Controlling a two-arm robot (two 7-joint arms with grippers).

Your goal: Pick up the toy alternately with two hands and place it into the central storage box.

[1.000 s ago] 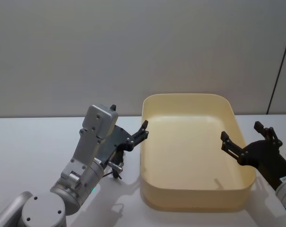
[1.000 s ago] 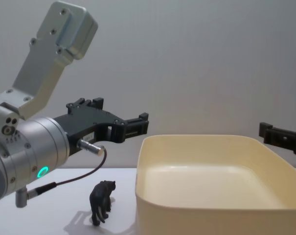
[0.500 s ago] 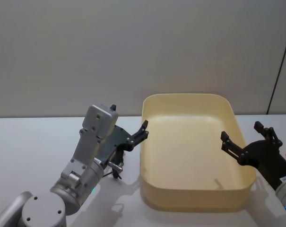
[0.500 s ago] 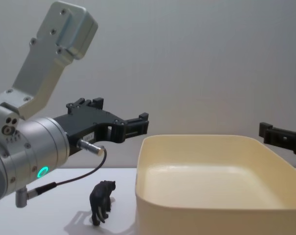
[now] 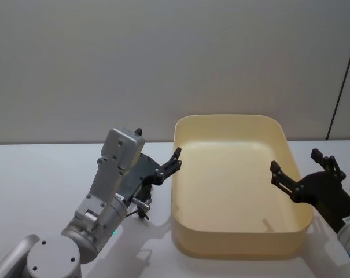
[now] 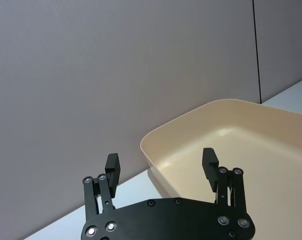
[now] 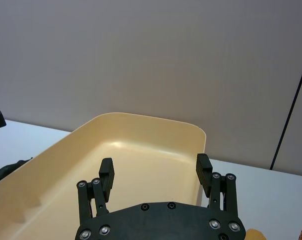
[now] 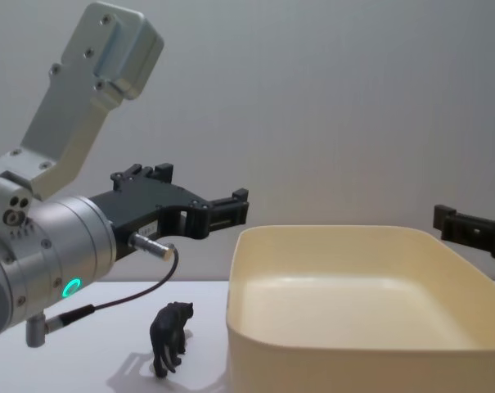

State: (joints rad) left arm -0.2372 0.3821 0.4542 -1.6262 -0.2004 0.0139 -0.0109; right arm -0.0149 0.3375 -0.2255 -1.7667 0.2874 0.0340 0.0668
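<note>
Nothing has moved since a second ago: left pincer (image 6: 160, 162) and right pincer (image 7: 154, 167) are held wide, empty. The toy (image 8: 169, 336) is seen standing on the surface (image 8: 75, 372) beside the box (image 8: 353, 364); judged light and rigid, best taken across its body.

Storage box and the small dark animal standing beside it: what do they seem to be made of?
Storage box: looks like moulded plastic, cream-yellow and smooth with a soft sheen; the rounded corners and thin, even rim suggest it. Animal figure: probably hard plastic or rubber, dark and matte; it stands stiffly on its own legs, but the look leaves open which.
</note>
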